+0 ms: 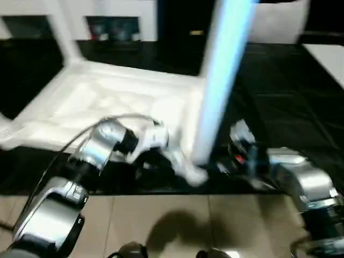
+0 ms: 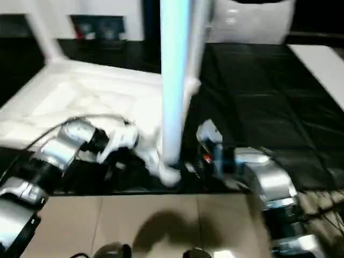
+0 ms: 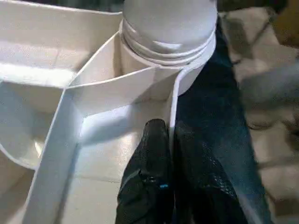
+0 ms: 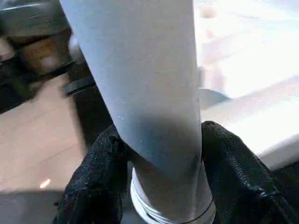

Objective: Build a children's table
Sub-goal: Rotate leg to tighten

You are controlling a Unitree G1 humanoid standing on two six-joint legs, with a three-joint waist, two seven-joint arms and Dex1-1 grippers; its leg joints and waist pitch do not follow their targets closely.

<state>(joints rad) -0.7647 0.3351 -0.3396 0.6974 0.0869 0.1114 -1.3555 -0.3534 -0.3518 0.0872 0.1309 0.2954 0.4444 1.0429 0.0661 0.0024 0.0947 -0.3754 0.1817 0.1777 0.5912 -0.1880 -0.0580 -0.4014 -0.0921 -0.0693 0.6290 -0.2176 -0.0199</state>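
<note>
The upright leg (image 1: 220, 80) runs off the top edge. Its base is lost behind the blurred right pincer (image 1: 228, 156). The tabletop (image 1: 107, 102) is smeared too.

The upright leg (image 1: 217, 80) and tabletop (image 1: 97, 102) rim crowd the near corner; dark mat (image 1: 290, 97) rightward lies open

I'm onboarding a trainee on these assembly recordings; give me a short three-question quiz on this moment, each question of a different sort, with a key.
1. True or false: the left gripper has its fingers pinched on the rim wall of the tabletop.
2. Multiple choice: the right gripper has its fingers around A) a cable, B) the upright leg, C) a cabinet door.
3. Fill in: the leg's lower end stands at the tabletop's near corner ____.

Key: 1 true; 2 B; 3 socket.
</note>
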